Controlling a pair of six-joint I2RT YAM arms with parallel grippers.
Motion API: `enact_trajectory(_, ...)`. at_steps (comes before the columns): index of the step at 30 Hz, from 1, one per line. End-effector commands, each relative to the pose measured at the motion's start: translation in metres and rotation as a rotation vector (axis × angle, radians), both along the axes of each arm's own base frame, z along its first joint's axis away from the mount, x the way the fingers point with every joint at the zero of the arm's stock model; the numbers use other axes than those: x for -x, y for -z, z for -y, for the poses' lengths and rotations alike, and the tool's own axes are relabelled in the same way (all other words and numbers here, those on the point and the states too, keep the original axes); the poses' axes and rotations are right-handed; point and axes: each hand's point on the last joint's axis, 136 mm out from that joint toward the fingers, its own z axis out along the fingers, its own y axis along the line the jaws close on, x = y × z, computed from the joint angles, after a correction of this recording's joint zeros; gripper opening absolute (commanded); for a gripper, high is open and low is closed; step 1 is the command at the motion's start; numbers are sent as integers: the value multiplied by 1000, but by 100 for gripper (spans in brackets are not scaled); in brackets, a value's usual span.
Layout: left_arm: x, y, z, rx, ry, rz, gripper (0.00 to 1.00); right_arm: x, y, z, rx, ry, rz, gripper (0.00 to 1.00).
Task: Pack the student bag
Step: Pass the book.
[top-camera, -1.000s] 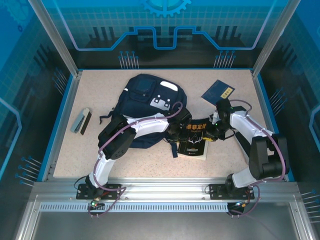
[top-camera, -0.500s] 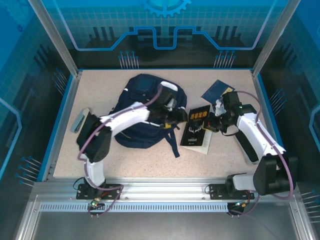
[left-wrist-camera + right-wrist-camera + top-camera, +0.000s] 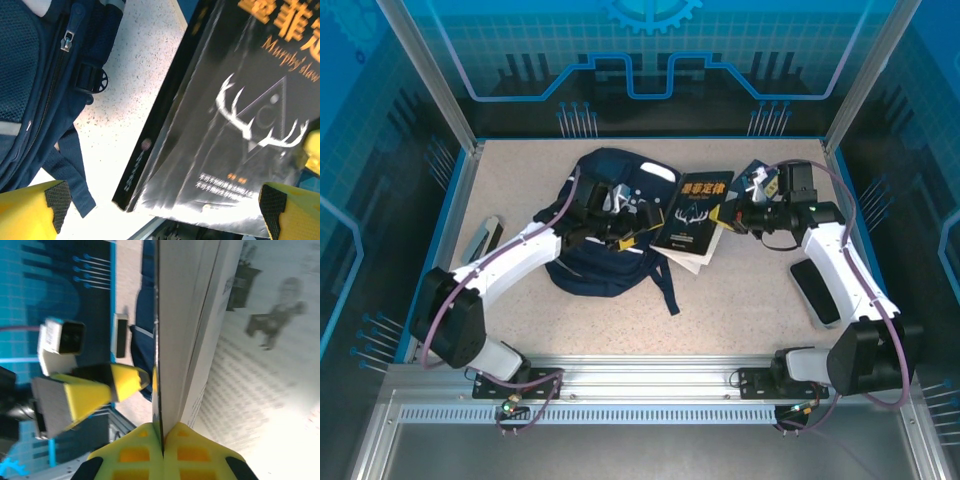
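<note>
R fingers (image 3: 723, 214) pinched shut on black book's (image 3: 690, 208) right edge. Book tilted, held in the air, clear of student bag (image 3: 600, 262). Bag lies mid-worktop (image 3: 750, 300), long axis far-near. L fingers (image 3: 623, 232) spread wide, empty, over bag. L arm nearer, I'd say.

White arms (image 3: 510, 262), black joints (image 3: 865, 357), purple cables (image 3: 438, 305), yellow fingers (image 3: 25, 214), black pads (image 3: 59, 198).

Speckled beige desk (image 3: 750, 290), blue-edged. Translucent blue circuit-print panels (image 3: 650, 60) on three sides. Silver posts (image 3: 428, 75) at corners, slotted rail (image 3: 640, 385) along near edge.
</note>
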Motion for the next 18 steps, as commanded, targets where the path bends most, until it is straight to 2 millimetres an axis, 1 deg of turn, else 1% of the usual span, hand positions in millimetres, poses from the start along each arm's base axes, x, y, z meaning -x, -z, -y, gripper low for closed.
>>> enact_trajectory(1,-14,-19,-11,92,-83,52,99,-19,-53,-18,-155,-33,112,0)
enact_trajectory(4,-19,-24,-11,138,-95,67,99,-25,-62,-28,-208,-49,113,0)
enact_trajectory(9,-27,-38,-7,199,-120,92,99,-35,-68,-44,-246,-52,99,0)
enact_trajectory(13,-36,-47,-7,290,-189,94,99,-45,-66,-55,-277,-29,72,0)
enact_trajectory(18,-37,-55,-13,415,-278,103,96,-58,-54,-63,-286,26,35,0)
